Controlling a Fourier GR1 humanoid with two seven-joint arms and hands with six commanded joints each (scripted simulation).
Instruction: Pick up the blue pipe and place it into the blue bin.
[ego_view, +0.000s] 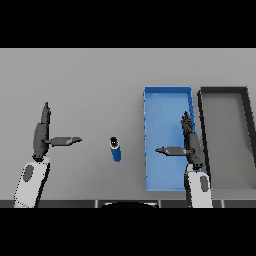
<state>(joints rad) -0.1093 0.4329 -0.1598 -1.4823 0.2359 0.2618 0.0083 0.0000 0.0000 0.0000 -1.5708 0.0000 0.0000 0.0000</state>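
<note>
Blue pipe (116, 149) is seen untouched on the grey counter (90, 85) between the straight-fingered left hand (42, 135) and right hand (191, 145), the latter over the blue bin (167, 91).

right hand (191, 145) and forearm cover part of the blue bin (167, 95) right wall and floor; dark bin (223, 90) far-right wall sits at frame edge; blue pipe (116, 150) dark end detail too small to read.

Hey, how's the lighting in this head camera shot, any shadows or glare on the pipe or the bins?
Head view: flat, even light, no glare; the blue pipe casts no clear shadow on the grey table; the blue bin floor shows a soft shadow beside the right hand, and the dark bin shows a uniform floor; edges everywhere look soft.
</note>
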